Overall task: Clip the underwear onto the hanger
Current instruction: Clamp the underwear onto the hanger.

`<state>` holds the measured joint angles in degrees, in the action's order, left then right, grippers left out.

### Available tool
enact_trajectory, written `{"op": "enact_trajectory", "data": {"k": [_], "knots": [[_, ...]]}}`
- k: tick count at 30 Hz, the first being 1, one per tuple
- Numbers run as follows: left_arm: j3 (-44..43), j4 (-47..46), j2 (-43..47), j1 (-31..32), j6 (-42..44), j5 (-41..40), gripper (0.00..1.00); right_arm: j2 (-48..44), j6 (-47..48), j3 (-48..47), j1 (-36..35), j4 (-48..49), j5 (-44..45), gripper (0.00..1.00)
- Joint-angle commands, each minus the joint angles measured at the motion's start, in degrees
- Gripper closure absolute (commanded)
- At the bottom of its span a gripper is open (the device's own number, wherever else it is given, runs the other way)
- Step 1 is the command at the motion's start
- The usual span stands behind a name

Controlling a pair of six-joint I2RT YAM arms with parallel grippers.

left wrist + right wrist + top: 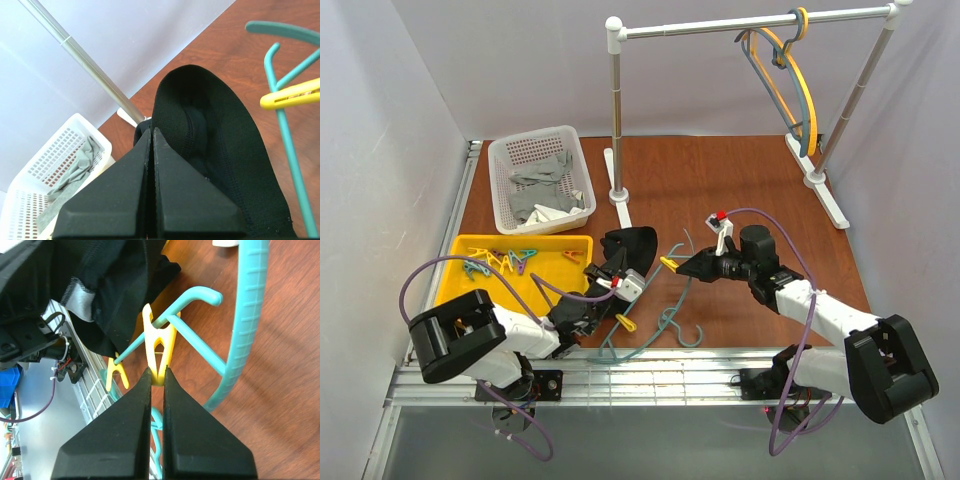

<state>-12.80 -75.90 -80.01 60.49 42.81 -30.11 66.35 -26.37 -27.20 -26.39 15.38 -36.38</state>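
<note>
Left hand [151, 132] clenched on underwear [225, 150]; right hand [156, 371] pinches yellow clip [159, 342] on hanger [245, 315], right at mid-bench.

Top external sits high behind the arm bases, facing down over the whole table [740, 190]. Left wrist looks close along the left gripper [151, 131], underwear [225, 150] just ahead. Right wrist rides equally close over the right gripper [156, 371]. All three share the hanger [247, 315] and yellow clip [150, 337].
</note>
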Motion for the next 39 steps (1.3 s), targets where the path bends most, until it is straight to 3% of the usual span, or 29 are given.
{"op": "enact_trajectory", "data": {"k": [1, 39], "knots": [[0.58, -19.38, 2.31, -0.20, -1.76, 1.89, 1.00, 0.98, 2.02, -0.13, -0.50, 0.88, -1.41, 0.99], [0.84, -14.90, 5.74, -0.20, -5.54, 4.27, 1.00, -1.04, 3.26, -1.54, -3.49, 3.25, -0.80, 0.99]]}}
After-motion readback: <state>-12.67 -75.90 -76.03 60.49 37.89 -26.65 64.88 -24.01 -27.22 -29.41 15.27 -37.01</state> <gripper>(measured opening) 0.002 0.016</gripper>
